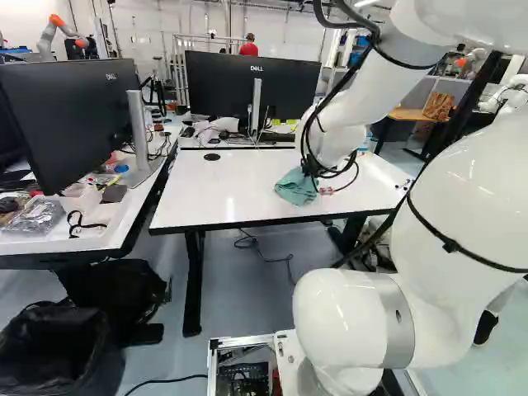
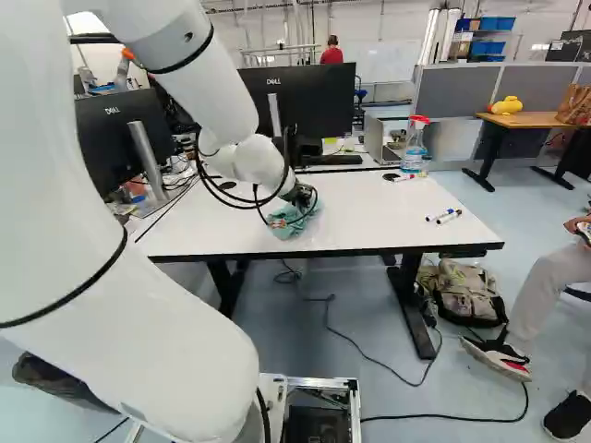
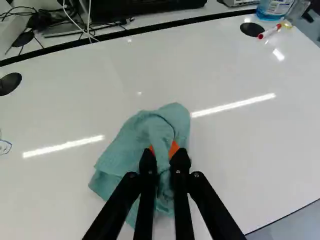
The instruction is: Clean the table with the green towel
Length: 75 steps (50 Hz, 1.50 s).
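In the left base view the gripper (image 1: 312, 170) is low over the white table (image 1: 219, 191), at the green towel (image 1: 294, 188). The right base view shows the towel (image 2: 288, 223) bunched on the tabletop near its front edge. Seen from the wrist, the gripper (image 3: 163, 155) is shut on the towel (image 3: 135, 142), with a fold of cloth pinched between the orange pads. The rest of the cloth spreads ahead of the fingers and to one side, lying on the table. The fingertips are partly hidden by cloth.
A spray bottle (image 2: 415, 146) and a marker stand and lie at the table's far right corner; two more markers (image 2: 447, 217) lie near its right edge. Monitors (image 1: 252, 87) stand behind. A blue pen mark (image 3: 4, 147) shows on the tabletop. Someone sits to the right.
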### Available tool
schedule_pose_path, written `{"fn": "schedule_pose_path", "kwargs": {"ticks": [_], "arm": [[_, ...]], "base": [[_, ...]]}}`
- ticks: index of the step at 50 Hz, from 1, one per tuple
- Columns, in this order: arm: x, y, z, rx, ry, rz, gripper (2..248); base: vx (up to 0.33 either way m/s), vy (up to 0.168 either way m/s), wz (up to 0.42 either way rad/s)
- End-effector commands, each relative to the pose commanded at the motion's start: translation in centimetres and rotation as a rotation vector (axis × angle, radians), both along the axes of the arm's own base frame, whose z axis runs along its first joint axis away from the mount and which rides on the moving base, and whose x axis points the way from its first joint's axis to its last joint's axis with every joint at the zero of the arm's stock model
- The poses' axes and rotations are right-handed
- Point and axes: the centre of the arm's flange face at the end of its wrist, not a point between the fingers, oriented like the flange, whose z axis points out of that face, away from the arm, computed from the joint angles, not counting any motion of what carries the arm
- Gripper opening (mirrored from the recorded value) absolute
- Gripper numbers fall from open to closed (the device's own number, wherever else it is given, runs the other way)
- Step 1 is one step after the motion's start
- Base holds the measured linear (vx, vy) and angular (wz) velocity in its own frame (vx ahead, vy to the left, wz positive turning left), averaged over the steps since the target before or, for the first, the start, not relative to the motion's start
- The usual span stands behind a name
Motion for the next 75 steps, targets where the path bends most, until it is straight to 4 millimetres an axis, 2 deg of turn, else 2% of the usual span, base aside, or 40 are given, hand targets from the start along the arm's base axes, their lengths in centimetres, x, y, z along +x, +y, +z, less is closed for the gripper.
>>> {"fn": "schedule_pose_path", "kwargs": {"ticks": [33, 75], "arm": [[-1.1, 5.0, 3.5, -0.011, -0.09, 0.121, 38], [1.1, 11.3, 3.7, -0.003, -0.086, 0.276, 38]], "base": [[0.0, 0.0, 0.0], [0.0, 0.0, 0.0]]}}
